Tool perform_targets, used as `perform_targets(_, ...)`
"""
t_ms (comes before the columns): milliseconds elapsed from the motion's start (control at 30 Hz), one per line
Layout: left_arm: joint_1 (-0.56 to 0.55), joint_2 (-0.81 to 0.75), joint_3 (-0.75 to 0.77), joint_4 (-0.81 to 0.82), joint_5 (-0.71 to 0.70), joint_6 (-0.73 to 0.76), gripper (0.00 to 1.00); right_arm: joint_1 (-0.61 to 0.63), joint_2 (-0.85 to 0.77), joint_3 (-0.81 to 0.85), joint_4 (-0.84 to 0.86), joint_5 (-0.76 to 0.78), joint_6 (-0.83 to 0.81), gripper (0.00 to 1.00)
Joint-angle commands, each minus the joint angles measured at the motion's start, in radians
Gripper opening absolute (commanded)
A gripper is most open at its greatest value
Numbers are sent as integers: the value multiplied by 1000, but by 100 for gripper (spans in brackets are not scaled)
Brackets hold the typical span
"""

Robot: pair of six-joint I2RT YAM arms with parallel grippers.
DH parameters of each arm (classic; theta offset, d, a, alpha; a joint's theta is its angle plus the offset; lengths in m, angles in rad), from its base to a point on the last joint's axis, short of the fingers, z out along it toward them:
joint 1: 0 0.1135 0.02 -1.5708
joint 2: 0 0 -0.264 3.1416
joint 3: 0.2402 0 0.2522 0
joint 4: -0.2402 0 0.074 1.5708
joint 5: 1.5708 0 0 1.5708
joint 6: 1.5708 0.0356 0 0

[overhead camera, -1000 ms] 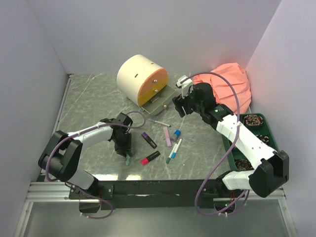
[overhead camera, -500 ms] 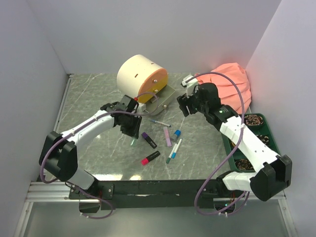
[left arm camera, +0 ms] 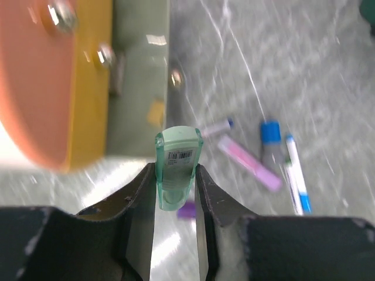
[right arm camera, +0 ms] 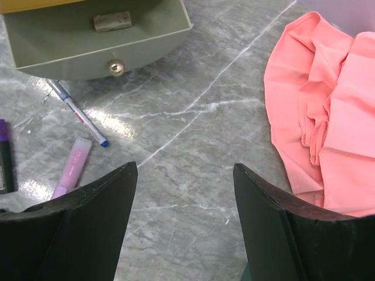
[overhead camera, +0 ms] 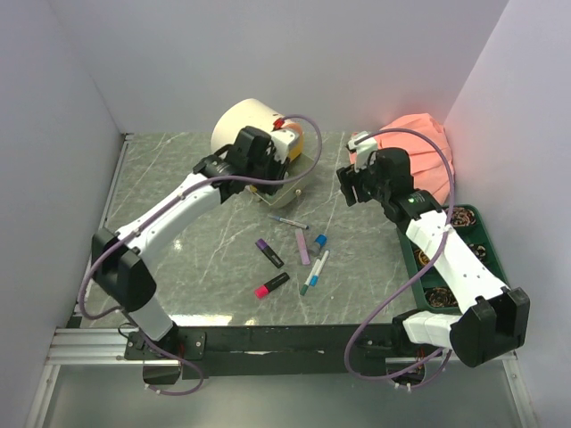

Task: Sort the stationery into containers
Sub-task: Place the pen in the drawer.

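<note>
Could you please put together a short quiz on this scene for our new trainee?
1. True or false: the right gripper is open and empty.
2. The left gripper holds: A) a ruler, B) a green piece, C) a stapler.
3. What lies in the open drawer?
Key: 1 true; 2 B; 3 an eraser.
</note>
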Motion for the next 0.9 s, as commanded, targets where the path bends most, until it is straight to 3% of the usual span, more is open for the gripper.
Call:
perform_targets(0,-1,83,72,80,-48,96,1,-9,-23,19,22,-15,12,75)
perform_targets(333,-1,181,145,166,-142,176,1,-28,-38,-24,39,-29,31,74)
perform_targets(533,-1,179,100,231,-174,207,1,-35,-34,-32,36,-29,28,74)
perform_targets(733,1,216,112,224,-163,176,9,-38,-26,-33,40,-37,34,74)
perform_targets(867,1,241,128,223,-154,170,9,-38,-23,-35,36,-40,34,74)
